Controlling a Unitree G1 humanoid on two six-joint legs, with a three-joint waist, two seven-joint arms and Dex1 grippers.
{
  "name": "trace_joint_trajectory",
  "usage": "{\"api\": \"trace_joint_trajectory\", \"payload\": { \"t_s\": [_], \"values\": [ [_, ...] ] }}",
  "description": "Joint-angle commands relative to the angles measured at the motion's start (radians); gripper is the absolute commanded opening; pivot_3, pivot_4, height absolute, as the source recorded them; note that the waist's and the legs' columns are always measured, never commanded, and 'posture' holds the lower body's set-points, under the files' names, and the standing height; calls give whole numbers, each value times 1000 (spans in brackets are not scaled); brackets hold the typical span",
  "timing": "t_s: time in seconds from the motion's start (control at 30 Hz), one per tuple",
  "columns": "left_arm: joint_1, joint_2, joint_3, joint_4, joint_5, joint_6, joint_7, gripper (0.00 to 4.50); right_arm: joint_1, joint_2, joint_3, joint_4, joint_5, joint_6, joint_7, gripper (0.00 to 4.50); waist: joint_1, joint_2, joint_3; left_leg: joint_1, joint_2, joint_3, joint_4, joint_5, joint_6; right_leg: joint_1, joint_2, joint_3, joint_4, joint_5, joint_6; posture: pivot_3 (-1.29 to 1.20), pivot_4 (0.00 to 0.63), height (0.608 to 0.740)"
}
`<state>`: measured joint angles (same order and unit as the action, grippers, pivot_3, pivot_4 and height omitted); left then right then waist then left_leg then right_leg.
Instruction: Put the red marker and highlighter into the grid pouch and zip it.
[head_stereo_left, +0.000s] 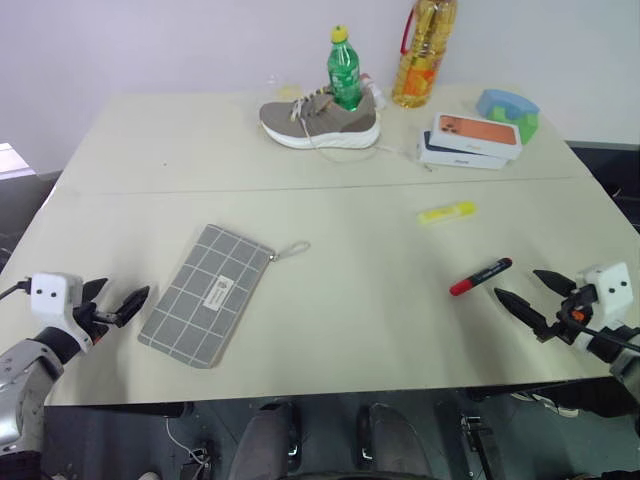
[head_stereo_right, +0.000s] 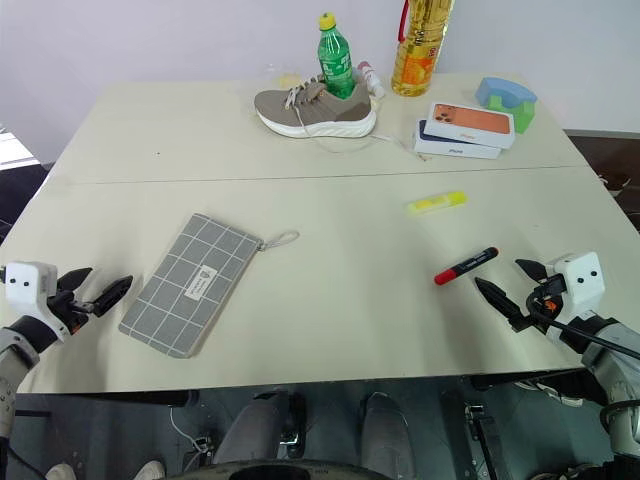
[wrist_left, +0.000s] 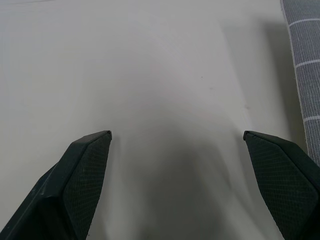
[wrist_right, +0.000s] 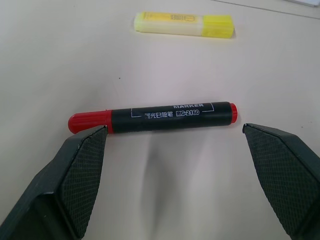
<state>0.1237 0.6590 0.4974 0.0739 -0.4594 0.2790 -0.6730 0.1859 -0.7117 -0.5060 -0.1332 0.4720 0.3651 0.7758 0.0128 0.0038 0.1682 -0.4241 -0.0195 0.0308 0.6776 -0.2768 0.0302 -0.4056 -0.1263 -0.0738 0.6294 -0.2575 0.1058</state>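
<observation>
Left gripper (head_stereo_left: 120, 300), at 9 o'clock on the cream table (head_stereo_left: 330, 290), jaws spread wide and empty, just beside the flat grey grid pouch (head_stereo_left: 208, 294) with white lines. Right gripper (head_stereo_left: 530, 295), at 3 o'clock, likewise spread and empty, near the slim red-and-black marker (head_stereo_left: 481, 277). Beyond it, toward 1 o'clock, the stubby yellow highlighter (head_stereo_left: 446, 212). At 12 o'clock, a grey sneaker (head_stereo_left: 318, 122) and a green bottle (head_stereo_left: 344, 70).

We have both arms spread wide at the counter's near edge. Left end effector (head_stereo_left: 118, 304) sits by the near-left corner, fingers (wrist_left: 82, 170) wide apart, nothing between them. Right end effector (head_stereo_left: 529, 295) sits by the near-right corner, fingers (wrist_right: 75, 175) also wide apart, empty. Both point forward, tilted slightly down.
</observation>
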Motion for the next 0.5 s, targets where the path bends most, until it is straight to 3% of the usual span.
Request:
{"api": "trace_joint_trajectory", "payload": {
  "t_s": [0.03,0.3,0.5],
  "values": [
    [8,20,37,-25,-3,-6,-1,4457,-11,-1,1,-9,-5,-19,-2,4500,0,0,0,0,0,0,0,0,0,0,0,0,0,0,0,0,150,740],
    [1,-1,36,-31,-8,-11,20,4457,-62,-2,27,-29,3,-8,-12,4500,-1,0,0,0,0,0,0,0,0,0,0,0,0,0,0,0,150,740],
    [-15,-55,48,-59,-13,-60,76,4457,-167,20,114,-128,38,45,-39,4500,-1,0,0,0,0,0,0,0,0,0,0,0,0,0,0,0,150,740]
  ]
}}
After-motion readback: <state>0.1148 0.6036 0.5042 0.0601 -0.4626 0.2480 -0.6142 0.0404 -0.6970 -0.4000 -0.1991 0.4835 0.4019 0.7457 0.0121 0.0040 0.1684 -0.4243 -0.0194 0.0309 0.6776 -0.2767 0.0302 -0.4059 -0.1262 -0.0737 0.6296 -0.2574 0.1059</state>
